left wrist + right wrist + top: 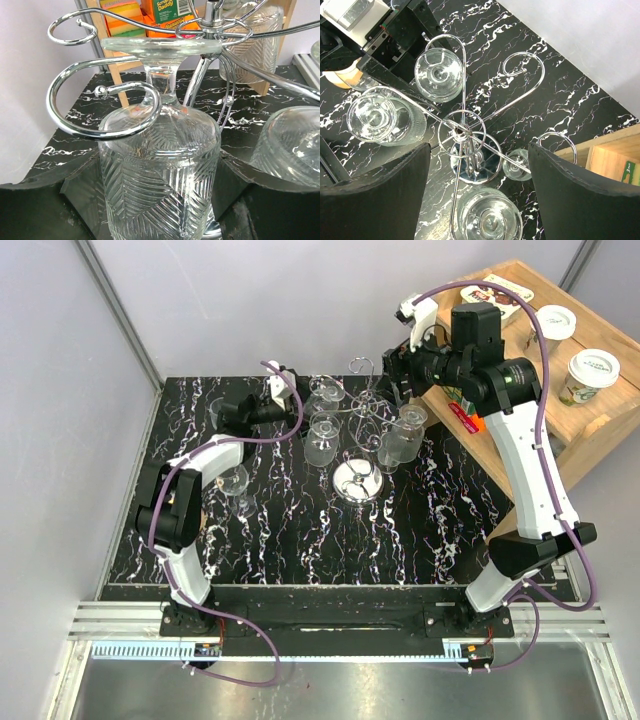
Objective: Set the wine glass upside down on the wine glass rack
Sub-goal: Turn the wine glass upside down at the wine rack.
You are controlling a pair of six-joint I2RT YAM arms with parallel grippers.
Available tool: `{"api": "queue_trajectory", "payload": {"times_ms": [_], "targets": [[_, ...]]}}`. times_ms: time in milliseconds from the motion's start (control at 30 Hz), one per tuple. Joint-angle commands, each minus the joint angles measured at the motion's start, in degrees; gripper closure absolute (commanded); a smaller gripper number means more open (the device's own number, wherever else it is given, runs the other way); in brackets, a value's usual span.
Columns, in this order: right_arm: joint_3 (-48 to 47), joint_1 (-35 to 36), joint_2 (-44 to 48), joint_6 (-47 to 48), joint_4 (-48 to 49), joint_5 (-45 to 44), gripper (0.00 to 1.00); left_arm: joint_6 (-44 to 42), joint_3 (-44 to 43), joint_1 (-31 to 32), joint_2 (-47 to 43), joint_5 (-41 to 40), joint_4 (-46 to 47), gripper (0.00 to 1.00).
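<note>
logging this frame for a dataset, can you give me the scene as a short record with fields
task item: wine glass, upside down, stem beside a curl of the wine glass rack
left tool: closed on that glass's bowl
right tool: open, empty, above the rack, facing mostly sideways
rack load: other glasses hang upside down from other arms
off rack: loose glass stands by the left arm
surface: black marbled table

Bright, even light; crisp focus; specular glints on the wine glass rack (462, 131).
</note>
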State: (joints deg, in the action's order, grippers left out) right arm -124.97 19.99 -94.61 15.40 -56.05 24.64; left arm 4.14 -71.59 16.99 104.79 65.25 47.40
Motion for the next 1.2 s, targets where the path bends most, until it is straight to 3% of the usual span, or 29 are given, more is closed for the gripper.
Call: {"api": "queue_trajectory", "payload": {"times_ms": [0,333,567,767,1167], "targets": [[0.34,0.14,1.27,0.95,0.33,0.14,0.16,4.13,-3.38,-0.73,-0.29,0.06,9.64,1.00],[0.86,0.05,0.92,1.21,0.24,0.93,0.16,-2.29,-5.40,-1.09,-0.47,-6.10,-0.37,1.00],[0.87,0.05,1.18,1.21,0.15,0.94,0.16,-2.91,-5.75,-1.26,0.32,-8.30,-0.03,1.00],[1.57,0.05,1.53,1.48,0.24,0.84,0.16,1.48,-4.17,-2.84,-0.20,-7.77,6.21,1.00],[1.48,0.05,1.53,1.39,0.24,1.46,0.16,-3.70,2.33,-3.02,-4.25,-6.10,3.84,1.00]]}}
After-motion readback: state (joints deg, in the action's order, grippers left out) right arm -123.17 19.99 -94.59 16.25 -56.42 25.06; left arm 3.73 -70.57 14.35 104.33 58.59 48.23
